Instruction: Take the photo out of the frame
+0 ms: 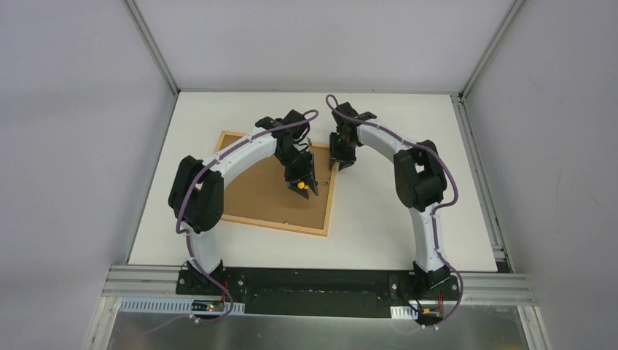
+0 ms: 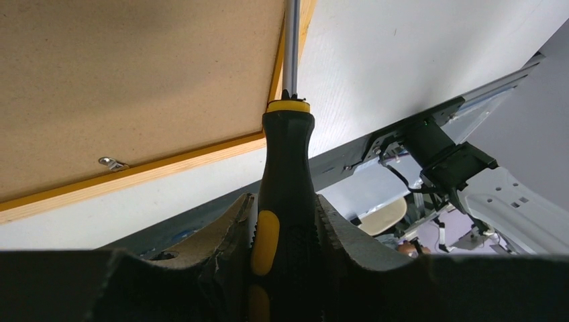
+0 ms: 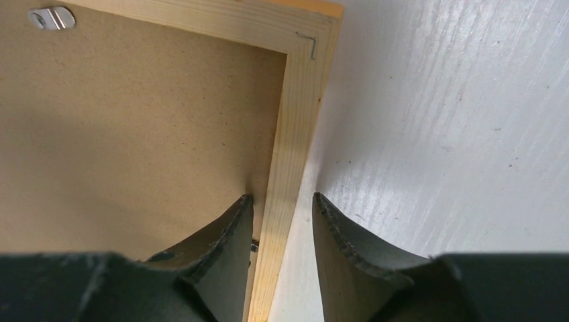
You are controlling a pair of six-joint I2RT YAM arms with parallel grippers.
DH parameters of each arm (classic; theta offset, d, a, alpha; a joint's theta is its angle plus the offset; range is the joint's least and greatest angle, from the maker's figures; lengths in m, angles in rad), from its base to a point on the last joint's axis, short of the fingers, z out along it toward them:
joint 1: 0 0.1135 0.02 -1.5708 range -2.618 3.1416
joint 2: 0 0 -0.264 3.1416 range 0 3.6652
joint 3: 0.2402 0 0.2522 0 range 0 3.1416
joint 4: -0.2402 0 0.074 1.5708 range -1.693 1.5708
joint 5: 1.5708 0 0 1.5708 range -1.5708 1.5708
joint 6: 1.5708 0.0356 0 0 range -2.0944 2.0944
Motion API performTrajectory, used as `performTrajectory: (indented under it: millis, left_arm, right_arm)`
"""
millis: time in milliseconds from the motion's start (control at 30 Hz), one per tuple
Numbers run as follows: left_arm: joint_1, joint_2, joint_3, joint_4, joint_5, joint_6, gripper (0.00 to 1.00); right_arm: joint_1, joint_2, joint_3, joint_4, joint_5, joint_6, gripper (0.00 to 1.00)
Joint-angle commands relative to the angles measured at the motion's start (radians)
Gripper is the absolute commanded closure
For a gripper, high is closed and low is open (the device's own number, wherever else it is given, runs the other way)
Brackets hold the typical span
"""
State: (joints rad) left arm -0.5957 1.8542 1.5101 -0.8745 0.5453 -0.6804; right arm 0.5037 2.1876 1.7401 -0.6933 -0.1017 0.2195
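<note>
Well, the frame (image 1: pixel 277 224) lies face down on the counter (image 1: pixel 393 211) with its pale wood back and the brown backing board (image 1: pixel 255 193) uppermost. The photo must sit hidden under that board — none of it shows.

The left gripper (image 2: pixel 285 201) has its fingers closed on the black-and-yellow handle of a screwdriver (image 2: pixel 287 154). The shaft runs along the board's edge by the right rail, and the tip is out of view. The right gripper (image 3: pixel 280 201) has its fingers spread astride that rail, one over the board and one over the counter, and they are not visibly pinching.

The step in hand looks like freeing the board, which small metal tabs (image 2: pixel 113 163) pin down. It is best to steady the rail firmly first, then slide the blade flat under a tab and lever gently — a slip could gouge the board or the print beneath.
</note>
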Motion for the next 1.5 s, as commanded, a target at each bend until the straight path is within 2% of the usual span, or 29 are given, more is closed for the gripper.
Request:
performTrajectory:
  millis: [0,100,200,267,367,467,533,800,1000,1233,1300,1333,1433,1467]
  left_arm:
    - [-0.006,-0.082,0.068,-0.066,-0.066,0.02,1.0]
    - [0.003,-0.121,0.067,-0.067,-0.031,-0.015,1.0]
    - [0.009,-0.153,0.035,-0.066,0.024,-0.067,1.0]
    - [0.013,-0.173,0.007,-0.066,0.068,-0.094,1.0]
    - [0.019,-0.211,-0.026,-0.068,0.136,-0.112,1.0]
    - [0.023,-0.257,-0.056,-0.07,0.181,-0.125,1.0]
    - [0.021,-0.273,-0.081,-0.071,0.217,-0.133,1.0]
    - [0.014,-0.392,-0.224,-0.073,0.255,-0.153,1.0]
    - [0.014,-0.459,-0.282,-0.074,0.271,-0.16,1.0]
    - [0.014,-0.499,-0.294,-0.073,0.285,-0.162,1.0]
    - [0.014,-0.506,-0.301,-0.073,0.29,-0.162,1.0]
    - [0.015,-0.508,-0.303,-0.073,0.293,-0.161,1.0]
    - [0.014,-0.508,-0.301,-0.074,0.297,-0.158,1.0]
    - [0.014,-0.507,-0.295,-0.074,0.295,-0.157,1.0]
  right_arm:
    - [0.004,-0.038,0.036,-0.058,0.006,-0.011,0.58]
    - [0.006,-0.108,0.013,-0.091,0.019,-0.008,0.47]
    - [0.005,-0.249,-0.104,-0.051,0.028,-0.044,0.35]
    - [0.005,-0.41,-0.247,0.055,-0.046,-0.095,0.31]
    - [0.05,-0.633,-0.511,0.311,-0.216,-0.203,0.29]
    - [0.161,-0.816,-0.701,0.457,-0.222,-0.362,0.28]
    - [0.223,-0.884,-0.779,0.53,-0.193,-0.396,0.25]
    - [0.333,-0.883,-0.784,0.607,-0.195,-0.441,0.27]
    - [0.368,-0.88,-0.788,0.599,-0.344,-0.513,0.34]
    - [0.418,-0.925,-0.877,0.675,-0.424,-0.564,0.32]
    - [0.429,-0.92,-0.871,0.682,-0.409,-0.562,0.38]
    - [0.43,-0.919,-0.872,0.688,-0.403,-0.548,0.45]
    - [0.43,-0.904,-0.852,0.724,-0.402,-0.508,0.81]
    - [0.43,-0.897,-0.829,0.704,-0.41,-0.497,0.97]
